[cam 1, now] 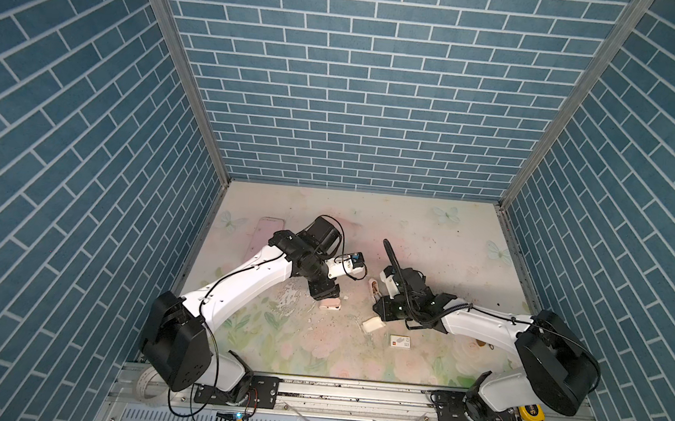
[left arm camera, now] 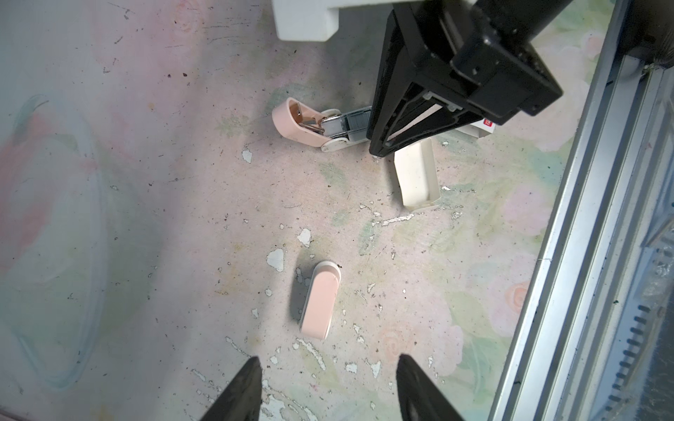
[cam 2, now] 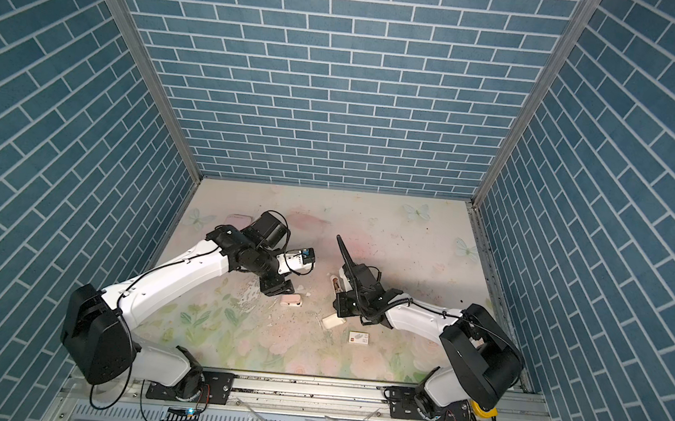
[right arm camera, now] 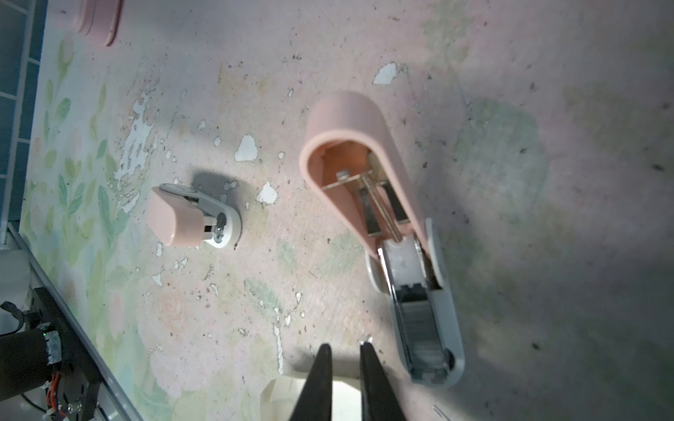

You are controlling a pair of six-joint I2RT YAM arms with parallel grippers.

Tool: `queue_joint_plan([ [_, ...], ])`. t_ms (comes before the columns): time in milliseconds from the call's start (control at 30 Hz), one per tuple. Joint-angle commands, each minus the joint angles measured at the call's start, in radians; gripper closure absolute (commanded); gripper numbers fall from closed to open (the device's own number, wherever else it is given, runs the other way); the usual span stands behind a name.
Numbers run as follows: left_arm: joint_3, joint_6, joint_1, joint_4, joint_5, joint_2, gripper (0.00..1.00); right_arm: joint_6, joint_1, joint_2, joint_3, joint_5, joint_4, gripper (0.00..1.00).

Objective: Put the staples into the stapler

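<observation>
A pink mini stapler point(right arm camera: 350, 153) lies on the mat with its lid flipped open. Grey staples point(right arm camera: 415, 320) sit in its metal channel. In both top views it lies mid-table point(cam 1: 374, 288) point(cam 2: 335, 284). My right gripper point(right arm camera: 345, 348) hangs beside the channel's front end, above the white card tray point(right arm camera: 281, 393). Its jaws stand a narrow slit apart, and nothing shows between them. A second pink stapler point(left arm camera: 321, 302), closed, lies just ahead of my left gripper point(left arm camera: 328, 368). That gripper is open and empty.
A white sleeve with a red square mark point(cam 1: 399, 342) lies near the tray point(cam 1: 371, 326). A pink case point(cam 1: 267, 234) rests at the back left. The mat is flaked and littered with specks. A metal rail point(left arm camera: 583, 218) runs along the front edge.
</observation>
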Motion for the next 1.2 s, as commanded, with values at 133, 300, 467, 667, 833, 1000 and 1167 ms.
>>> queue_joint_plan([
  [133, 0.019, -0.005, 0.005, -0.003, 0.011, -0.008, 0.39, -0.029, 0.004, 0.054, 0.054, 0.023, -0.034, 0.83],
  [300, 0.013, -0.005, 0.005, -0.002, 0.01, -0.014, 0.39, -0.048, 0.002, 0.089, 0.074, 0.045, -0.073, 0.83],
  [467, 0.012, -0.003, 0.006, -0.006, 0.01, -0.018, 0.39, -0.063, 0.001, 0.105, 0.082, 0.057, -0.095, 0.83],
  [667, 0.005, -0.005, 0.008, -0.005, 0.01, -0.019, 0.39, -0.088, -0.004, 0.097, 0.087, 0.089, -0.138, 0.83],
  [833, -0.001, -0.007, 0.008, 0.004, 0.018, -0.018, 0.39, -0.114, -0.02, 0.103, 0.103, 0.12, -0.175, 0.83],
  [1000, -0.002, -0.012, 0.008, 0.009, 0.03, -0.012, 0.37, -0.13, -0.034, 0.117, 0.113, 0.122, -0.182, 0.83],
  [1167, -0.012, -0.028, 0.008, 0.048, 0.056, 0.003, 0.31, -0.132, -0.037, 0.097, 0.108, 0.087, -0.167, 0.82],
])
